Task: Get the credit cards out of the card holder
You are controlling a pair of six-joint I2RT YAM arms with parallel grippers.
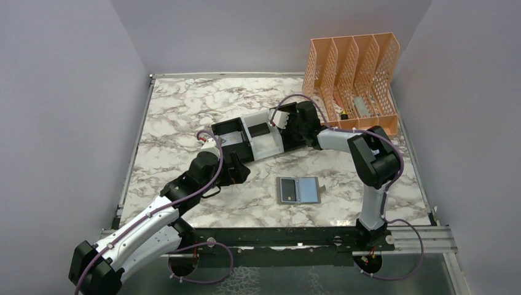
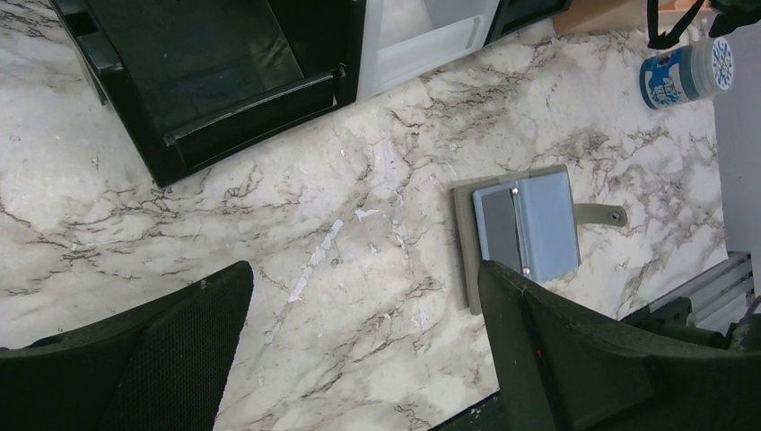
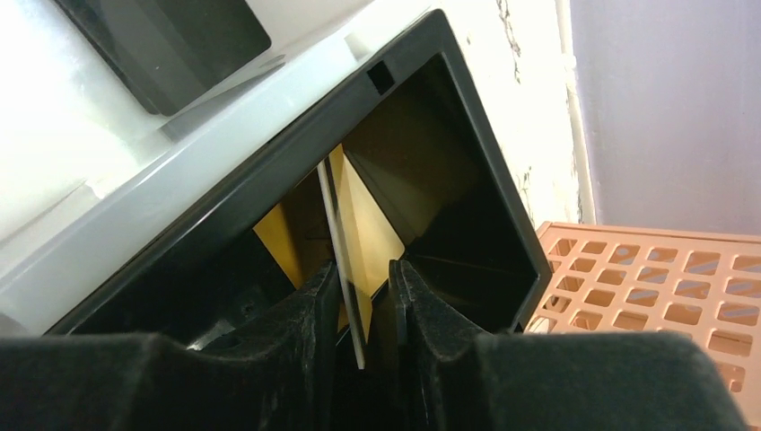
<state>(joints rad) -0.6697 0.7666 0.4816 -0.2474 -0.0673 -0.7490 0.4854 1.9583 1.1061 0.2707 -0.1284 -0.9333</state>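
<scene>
Now, left gripper: wide open with nothing in it, hanging over the marble table, near the card holder.
right gripper: at the black end box of the tray, with its fingers a little way apart.
credit card: gold-yellow, standing on its edge between the right fingers, with a gap on one side.
card holder place: flat and open on the table, blue-grey side up, well apart from the tray.
file rack: peach, in the far right corner.
</scene>
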